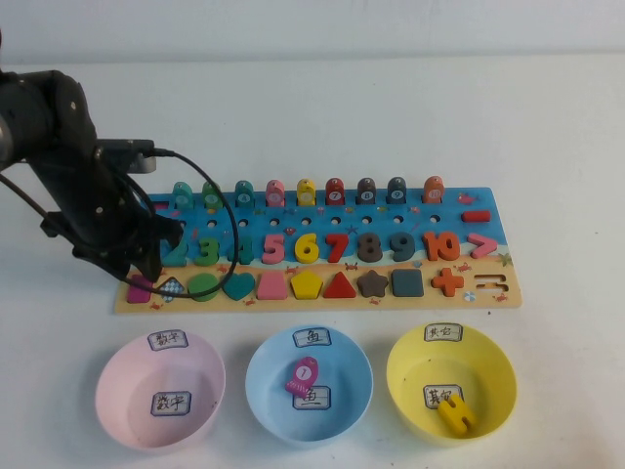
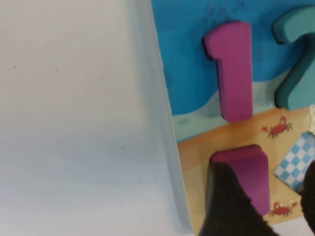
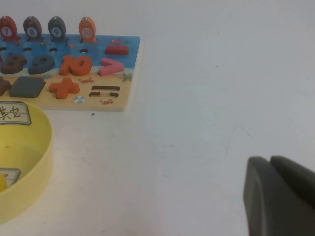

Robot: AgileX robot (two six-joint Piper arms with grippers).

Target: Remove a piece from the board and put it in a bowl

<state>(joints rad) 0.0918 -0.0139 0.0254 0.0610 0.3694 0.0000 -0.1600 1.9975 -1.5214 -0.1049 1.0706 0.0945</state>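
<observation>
Magenta-pink rectangular block (image 2: 244, 172) sits at the wooden puzzle board's (image 1: 488, 298) left end; left pincer (image 1: 146, 277) straddles it, spread, ungrasped (poised to pinch). Right pincer (image 3: 278, 196) rests closed, empty.

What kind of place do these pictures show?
Probably a robot test bench: a plain white table, a wooden number puzzle board and labelled plastic bowls. The left gripper hovers over the board's magenta block; the right gripper is parked.

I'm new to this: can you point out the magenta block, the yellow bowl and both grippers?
magenta block (image 2: 248, 169): left wrist view, top face.
yellow bowl (image 1: 493, 366): high view, inner wall.
left gripper (image 1: 137, 266): high view, over block.
right gripper (image 3: 275, 196): right wrist view, fingers.
</observation>
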